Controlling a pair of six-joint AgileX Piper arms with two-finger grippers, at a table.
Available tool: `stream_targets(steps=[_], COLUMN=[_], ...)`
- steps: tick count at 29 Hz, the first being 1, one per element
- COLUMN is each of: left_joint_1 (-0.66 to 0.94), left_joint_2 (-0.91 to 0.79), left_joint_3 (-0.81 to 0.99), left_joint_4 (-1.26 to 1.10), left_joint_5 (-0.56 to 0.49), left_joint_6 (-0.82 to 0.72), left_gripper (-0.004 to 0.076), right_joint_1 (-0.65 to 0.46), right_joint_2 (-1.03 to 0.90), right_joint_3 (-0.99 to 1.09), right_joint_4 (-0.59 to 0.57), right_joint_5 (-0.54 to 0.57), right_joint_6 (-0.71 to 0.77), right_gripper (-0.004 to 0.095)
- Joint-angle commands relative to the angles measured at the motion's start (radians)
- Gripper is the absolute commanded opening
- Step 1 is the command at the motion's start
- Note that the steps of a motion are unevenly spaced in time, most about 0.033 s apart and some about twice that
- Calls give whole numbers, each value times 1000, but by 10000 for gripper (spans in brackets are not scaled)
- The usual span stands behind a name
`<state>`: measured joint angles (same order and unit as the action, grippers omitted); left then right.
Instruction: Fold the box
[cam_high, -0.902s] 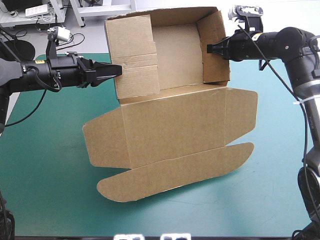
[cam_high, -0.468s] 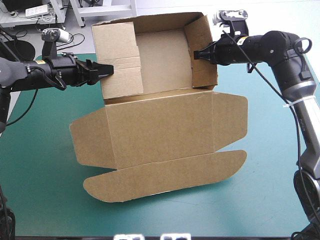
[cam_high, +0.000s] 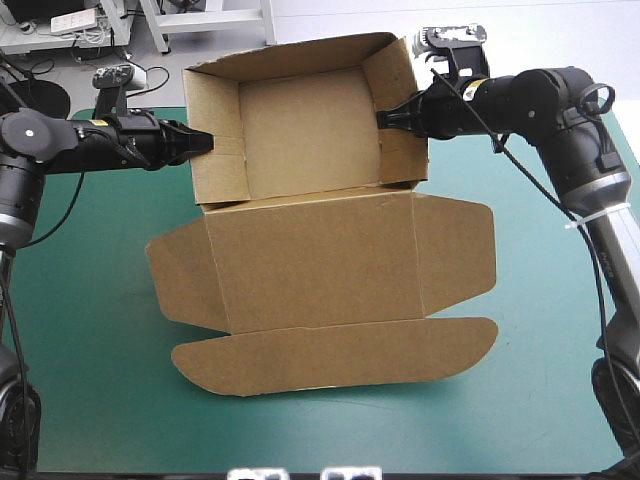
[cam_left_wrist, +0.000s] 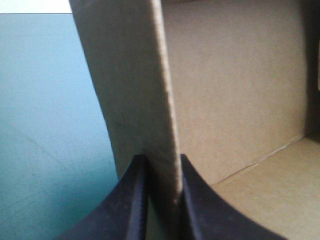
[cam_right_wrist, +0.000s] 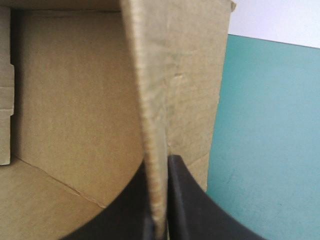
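Brown board is being squared up: on the box (cam_high: 310, 130), held up at twelve o'clock above the worktop (cam_high: 90, 350), the left flap (cam_high: 222, 150), earlier leaning over the floor, is now being held against the wall. The left pincer (cam_high: 200, 143) at nine o'clock and the right pincer (cam_high: 385, 117) at three are being kept nearly closed on the side walls. The tray is judged formed, with the lid (cam_high: 320, 260) flat toward six.

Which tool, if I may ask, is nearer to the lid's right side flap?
Right. The right tool clamps the box's right wall, just beyond that flap; the left tool clamps the opposite wall.
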<state>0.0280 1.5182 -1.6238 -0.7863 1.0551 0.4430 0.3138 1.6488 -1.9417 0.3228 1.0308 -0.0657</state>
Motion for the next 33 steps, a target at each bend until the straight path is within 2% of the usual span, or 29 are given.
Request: stream_targets(steps=[1,5,10,15,18,22,29,33], left_joint_1=[-45,-131,-274,-411,-459,-474,-474,-474], left_joint_2=[-33,-33,-33,4,60,139,219,227], left_joint_3=[-31,-55,-79,-79,-75,-29,-12,-12], left_joint_4=[-85,-20,284,584,652,643,646,663], left_joint_5=[-48,-59,-66,-36,6,20,41,19], left_joint_6=[-8,-54,-252,-454,-529,-596,-605,-605], left_gripper=[-10,-10,-10,-10,-10,-10,-9,-9], right_joint_1=[20,22,22,22,22,22,22,22], right_joint_2=[-61,-61,-59,-55,-51,-48,14,96], right_joint_3=[-28,-28,2,143,262,384,408,408], right_joint_4=[48,-14,-107,-115,-97,-55,-87,-82], right_joint_5=[2,92,214,220,181,69,-10,-49], right_joint_6=[50,118,190,199,199,202,244,244], right_gripper=[-4,-4,-5,-5,-5,-5,-5,-5])
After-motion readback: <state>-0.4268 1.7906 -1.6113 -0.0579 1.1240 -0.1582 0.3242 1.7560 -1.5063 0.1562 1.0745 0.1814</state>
